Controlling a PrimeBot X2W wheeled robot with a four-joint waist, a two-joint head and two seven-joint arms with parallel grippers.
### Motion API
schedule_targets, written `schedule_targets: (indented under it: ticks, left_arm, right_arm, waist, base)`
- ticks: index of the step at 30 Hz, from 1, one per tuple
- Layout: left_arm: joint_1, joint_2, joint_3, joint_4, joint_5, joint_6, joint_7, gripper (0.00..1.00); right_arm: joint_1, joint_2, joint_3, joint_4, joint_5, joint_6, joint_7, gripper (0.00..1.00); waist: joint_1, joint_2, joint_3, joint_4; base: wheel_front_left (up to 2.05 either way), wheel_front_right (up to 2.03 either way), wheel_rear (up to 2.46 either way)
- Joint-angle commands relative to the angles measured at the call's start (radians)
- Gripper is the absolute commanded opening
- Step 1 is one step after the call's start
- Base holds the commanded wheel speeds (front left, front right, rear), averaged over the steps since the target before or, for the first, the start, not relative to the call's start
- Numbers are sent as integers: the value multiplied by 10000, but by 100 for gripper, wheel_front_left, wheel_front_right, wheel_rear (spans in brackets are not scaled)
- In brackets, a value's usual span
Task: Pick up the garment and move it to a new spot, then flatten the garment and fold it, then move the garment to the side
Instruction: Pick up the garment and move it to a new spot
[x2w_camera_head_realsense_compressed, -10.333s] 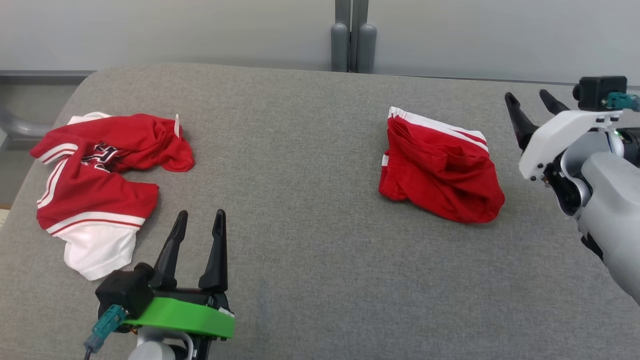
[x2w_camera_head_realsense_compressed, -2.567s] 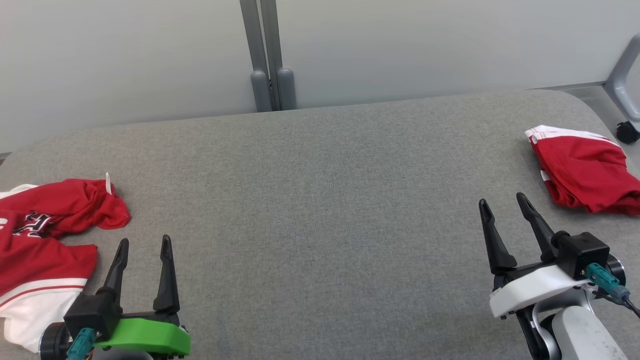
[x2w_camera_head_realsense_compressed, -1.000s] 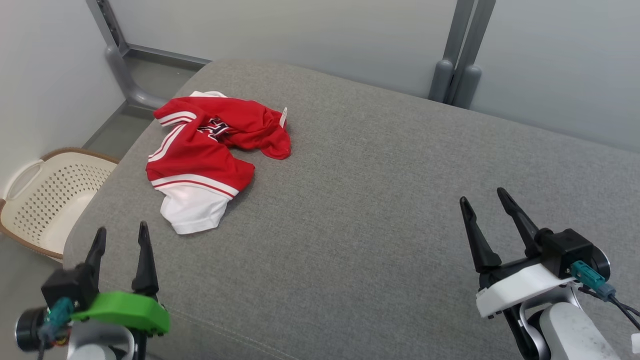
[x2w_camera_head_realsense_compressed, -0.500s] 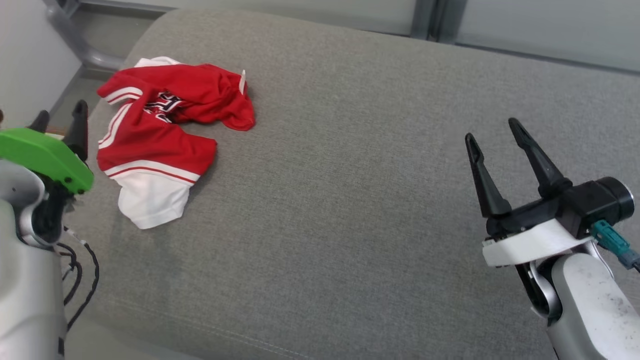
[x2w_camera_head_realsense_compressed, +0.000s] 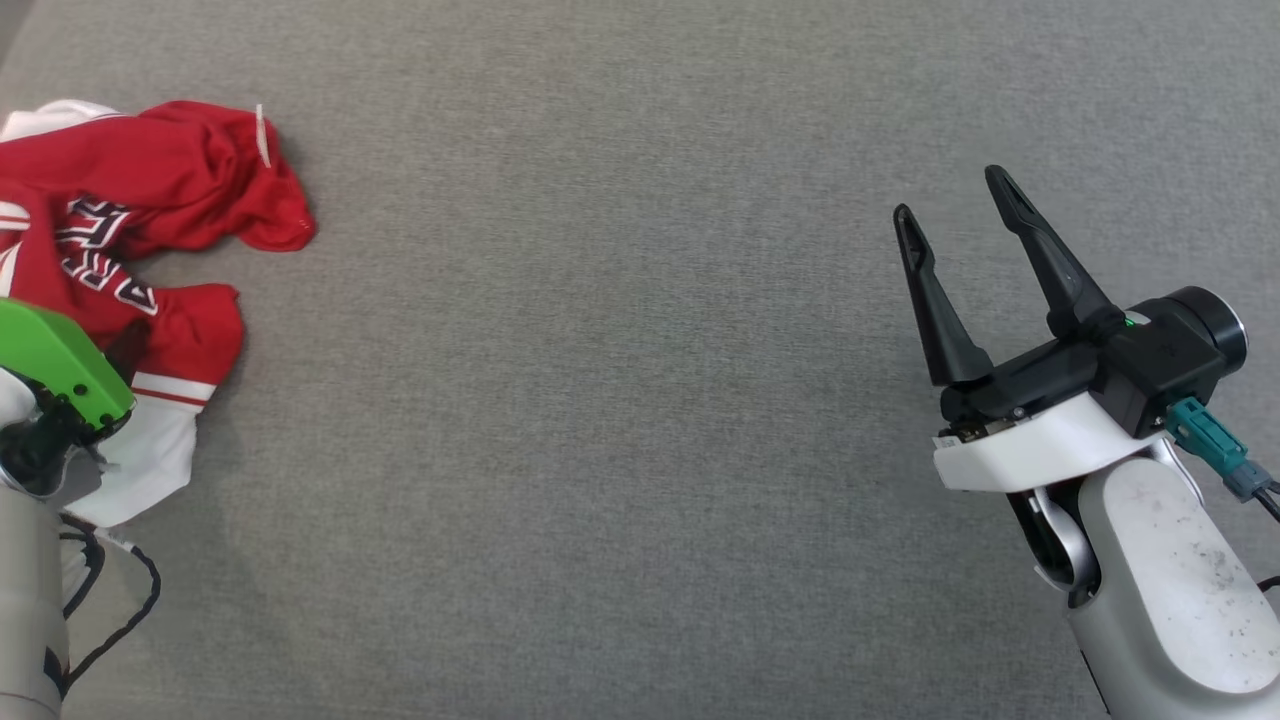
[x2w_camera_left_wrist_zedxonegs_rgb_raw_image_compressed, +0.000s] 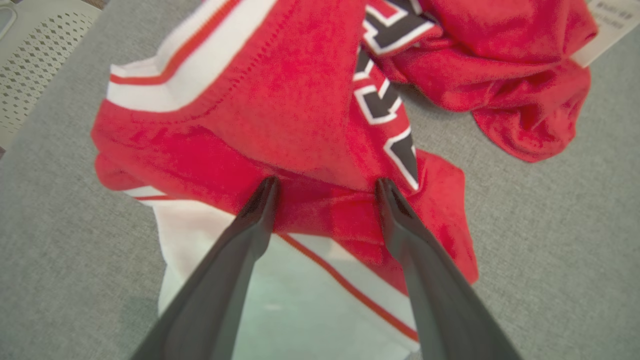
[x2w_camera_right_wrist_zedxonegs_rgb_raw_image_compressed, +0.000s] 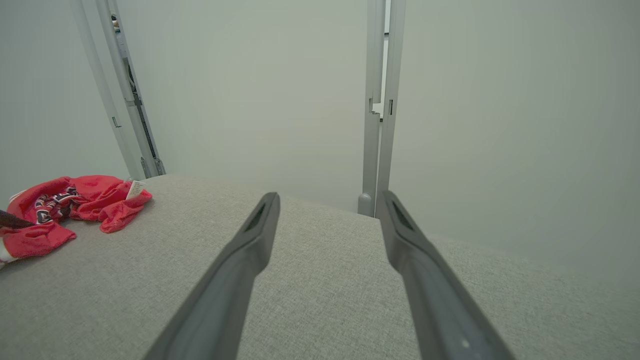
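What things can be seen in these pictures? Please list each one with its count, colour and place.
jersey: one, red with white bands and dark letters, crumpled at the left of the padded surface
label: one, white, on the jersey's far fold
padded surface: one, grey, under the jersey
basket: one, pale, perforated, beyond the surface's edge
wall panels: at least two, light grey, behind the surface
left hand: one, dark fingers, open, over the jersey
right hand: one, dark fingers, open, above bare surface at the right
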Motion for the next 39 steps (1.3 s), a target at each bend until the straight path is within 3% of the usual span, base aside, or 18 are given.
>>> schedule_targets:
  ticks: [1, 2, 3, 4, 5, 6, 18, 29, 33, 39]
  left_arm:
    - [53, 96, -59, 256, -75, -21, 130, 100]
    - [60, 102, -100, 373, -108, -23, 135, 100]
    - [77, 120, -157, 489, -166, -24, 102, 94]
    - [103, 117, -227, 564, -196, -25, 90, 47]
    - [125, 121, -278, 614, -232, -26, -22, 10]
    - [133, 153, -328, 647, -261, -26, -95, 0]
    - [163, 911, -2111, -679, -90, -28, -1189, 0]
    - [353, 1482, -3980, -4287, -801, -27, -1075, 0]
    - [352, 1265, -4131, -5690, -959, 23, -1021, 0]
    - [721, 601, -4374, -7704, -1026, 515, -1035, 0]
  right_arm:
    - [-36, -8, -41, 34, 3, -3, -29, 100]
    - [-13, 5, -51, 47, 12, -3, -29, 100]
    - [28, 18, -51, 76, 28, -3, -29, 100]
    - [68, 30, -61, 93, 33, -3, -29, 100]
    - [119, 48, -73, 115, 35, -3, -29, 100]
    - [151, 67, -70, 135, 35, -3, -29, 100]
    - [737, 356, -100, 416, 283, -3, -29, 100]
    - [1664, 704, -467, 523, 475, -3, -29, 100]
    - [1844, 671, -626, 460, 475, -3, -29, 100]
    - [1888, 592, -865, 318, 464, -3, -29, 100]
  waist:
    - [-1, 0, 390, -631]
    - [-1, 0, 345, -650]
    - [-1, 0, 271, -666]
    - [-1, 0, 213, -671]
    - [-1, 0, 126, -665]
    - [-1, 0, 67, -664]
    - [-1, 0, -1627, -858]
    - [-1, 0, -3358, -1905]
    - [-1, 0, -3582, -2423]
    - [-1, 0, -3511, -3202]
  base:
    - [0, 0, 0]
    - [0, 0, 0]
    - [0, 0, 0]
    - [0, 0, 0]
    - [0, 0, 0]
    - [0, 0, 0]
    - [0, 0, 0]
    - [0, 0, 0]
    - [0, 0, 0]
    - [0, 0, 0]
